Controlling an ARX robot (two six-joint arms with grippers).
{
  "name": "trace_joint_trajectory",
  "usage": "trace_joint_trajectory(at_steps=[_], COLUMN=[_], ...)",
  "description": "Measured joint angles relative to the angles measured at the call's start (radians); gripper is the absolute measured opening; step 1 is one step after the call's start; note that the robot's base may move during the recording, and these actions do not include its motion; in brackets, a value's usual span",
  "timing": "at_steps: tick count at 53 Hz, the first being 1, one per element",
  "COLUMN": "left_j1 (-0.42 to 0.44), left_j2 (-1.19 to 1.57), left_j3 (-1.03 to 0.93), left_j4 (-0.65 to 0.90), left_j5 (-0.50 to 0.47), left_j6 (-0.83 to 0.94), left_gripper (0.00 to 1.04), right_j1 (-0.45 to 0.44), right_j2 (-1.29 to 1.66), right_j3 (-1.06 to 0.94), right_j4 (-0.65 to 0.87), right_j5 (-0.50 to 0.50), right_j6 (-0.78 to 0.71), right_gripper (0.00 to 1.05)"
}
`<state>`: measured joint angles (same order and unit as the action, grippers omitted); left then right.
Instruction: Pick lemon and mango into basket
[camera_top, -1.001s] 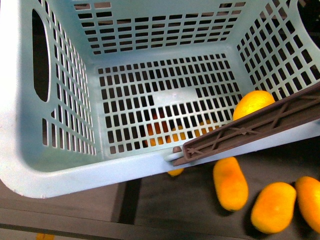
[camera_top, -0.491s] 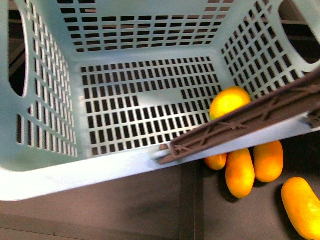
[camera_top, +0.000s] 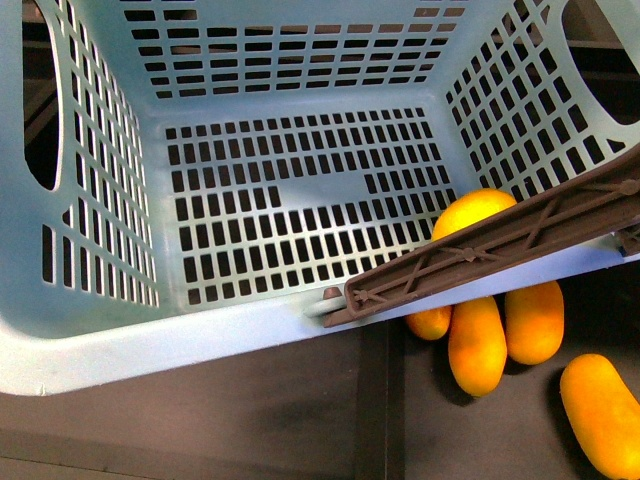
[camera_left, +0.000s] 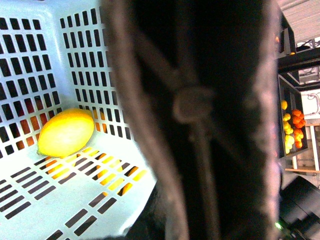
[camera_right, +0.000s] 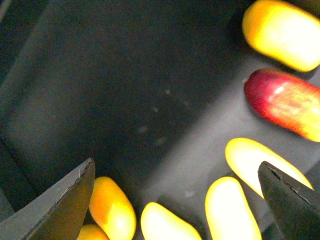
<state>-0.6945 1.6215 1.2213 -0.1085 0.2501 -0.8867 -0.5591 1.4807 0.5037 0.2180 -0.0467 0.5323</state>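
Note:
The pale mint-blue basket (camera_top: 200, 340) fills the front view, held up at a tilt. Its brown handle (camera_top: 500, 245) crosses the near right rim. The lemon (camera_top: 472, 214) lies on the basket floor in the right corner, and shows in the left wrist view (camera_left: 66, 132) too. My left gripper is shut on the basket; the handle (camera_left: 200, 110) blocks most of that view and hides the fingers. My right gripper (camera_right: 177, 202) is open and empty above several mangoes; a few lie between its fingertips. More mangoes (camera_top: 477, 345) show under the basket's rim.
The mangoes lie in a dark tray (camera_right: 125, 90) with a bare stretch at its middle. A red-blushed mango (camera_right: 285, 102) lies among them. A distant rack of yellow and orange fruit (camera_left: 292, 127) shows in the left wrist view.
Over the second the basket has swung and shifted over the mangoes, with the lemon staying in its right corner. In the last half second it has moved only slightly.

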Motion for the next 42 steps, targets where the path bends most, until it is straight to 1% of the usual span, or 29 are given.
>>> trace_joint_trajectory(at_steps=[2,6,10,24,29,42], left_j1=[0.0,0.0,0.0,0.0,0.0,0.0], left_j2=[0.0,0.0,0.0,0.0,0.0,0.0], left_j3=[0.0,0.0,0.0,0.0,0.0,0.0], left_j4=[0.0,0.0,0.0,0.0,0.0,0.0], left_j5=[0.001,0.006,0.013,0.014,0.011,0.009], left_j6=[0.002,-0.001,-0.002,-0.001,-0.002,-0.001], left_gripper=[0.04,0.04,0.04,0.04,0.04,0.04], right_j1=[0.021,0.05,0.113,0.282,0.324,0.379], right_j2=[0.1,0.193,0.34,0.657,0.72,0.795], right_j3=[0.024,0.051,0.101,0.269,0.325,0.385], right_j4=[0.04,0.072,0.114,0.099,0.091,0.092], right_j5=[-0.014,-0.027,-0.045,-0.08,-0.095,-0.117], right_j6=[0.007,0.013,0.016,-0.022,-0.02,0.0], right_gripper=[0.96,0.96,0.96,0.96,0.96,0.96])
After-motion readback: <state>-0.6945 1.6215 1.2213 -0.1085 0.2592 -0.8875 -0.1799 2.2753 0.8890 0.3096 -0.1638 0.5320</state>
